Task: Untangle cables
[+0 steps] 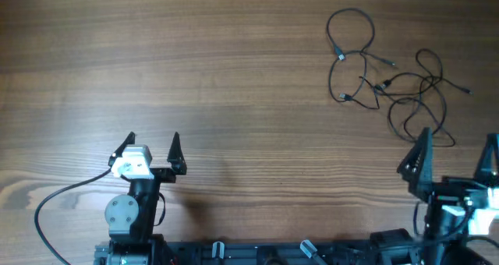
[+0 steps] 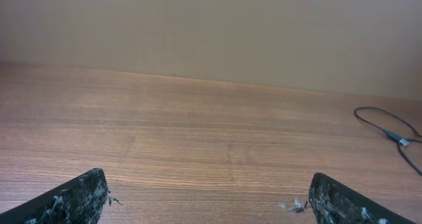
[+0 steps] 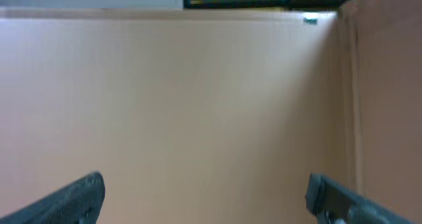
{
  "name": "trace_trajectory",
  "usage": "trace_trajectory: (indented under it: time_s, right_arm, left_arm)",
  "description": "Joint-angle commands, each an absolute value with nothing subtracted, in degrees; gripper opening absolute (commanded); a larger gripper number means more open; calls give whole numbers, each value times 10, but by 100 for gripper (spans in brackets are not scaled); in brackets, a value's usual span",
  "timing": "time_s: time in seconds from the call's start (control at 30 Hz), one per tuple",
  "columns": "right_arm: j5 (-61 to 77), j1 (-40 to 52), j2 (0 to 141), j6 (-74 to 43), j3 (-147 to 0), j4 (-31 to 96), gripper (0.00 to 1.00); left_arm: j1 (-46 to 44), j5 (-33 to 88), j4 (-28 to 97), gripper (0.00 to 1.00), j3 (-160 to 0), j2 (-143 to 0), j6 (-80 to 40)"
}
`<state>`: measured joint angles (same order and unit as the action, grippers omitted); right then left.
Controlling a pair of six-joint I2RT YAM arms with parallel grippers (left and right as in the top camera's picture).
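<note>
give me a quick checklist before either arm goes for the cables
1. left gripper open and empty: ok.
2. right gripper open and empty: ok.
3. cables all on the table: ok, one tangle at the far right, in front of the right gripper.
4. right gripper apart from the nearest loop: cannot tell, a finger overlaps it in the overhead view.
5. right wrist view shows the cables: not ok, no cable in it.
6. which cable lies over which: cannot tell, too thin.

Black left claw (image 1: 152, 142), white wrist block (image 1: 131, 164), grey round joint (image 1: 122, 213)
</note>
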<state>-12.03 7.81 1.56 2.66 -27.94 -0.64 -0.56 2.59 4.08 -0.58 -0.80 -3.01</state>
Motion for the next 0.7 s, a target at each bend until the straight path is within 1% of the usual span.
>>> trace_trajectory:
  time_s: [0.0, 0.03, 0.1, 0.17, 0.23, 0.3, 0.33, 0.4, 0.43, 0.47, 0.5, 0.6, 0.67]
  right_arm:
    - [-76, 78, 3, 28, -215, -109, 100]
    - [-71, 78, 3, 28, -177, -190, 100]
    - [-69, 78, 3, 25, -110, -309, 100]
    - [-69, 78, 3, 2, -69, -354, 100]
    - [-69, 78, 3, -46, -37, -347, 100]
    - [-69, 78, 3, -91, -6, -333, 100]
    - [-67, 78, 2, -113, -3, -295, 100]
    - [-67, 78, 2, -185, -3, -201, 100]
    - [-66, 78, 2, -229, -3, -120, 100]
    - [-63, 78, 2, -242, -3, -70, 100]
    - [-54, 78, 3, -220, -3, -9, 100]
    - [6, 78, 2, -52, -3, -4, 100]
    - [14, 78, 2, -23, -3, -2, 100]
  left_arm:
    - [-1, 21, 44, 100, -3, -4, -21]
    - [-1, 20, 44, 100, -3, -4, -21]
    - [-1, 21, 44, 100, -3, -4, -21]
    - [-1, 20, 44, 100, -3, -4, -21]
    - [-1, 21, 44, 100, -3, -4, -21]
    - [-1, 21, 44, 100, -3, -4, -21]
    - [-1, 20, 44, 100, -3, -4, -21]
    - [-1, 20, 44, 100, -3, -4, -21]
    - [-1, 20, 44, 100, -3, -4, -21]
    - [-1, 21, 44, 100, -3, -4, -21]
    - [-1, 21, 44, 100, -3, -4, -21]
    - [-1, 21, 44, 100, -3, -4, -21]
    - [-1, 21, 44, 100, -3, -4, -21]
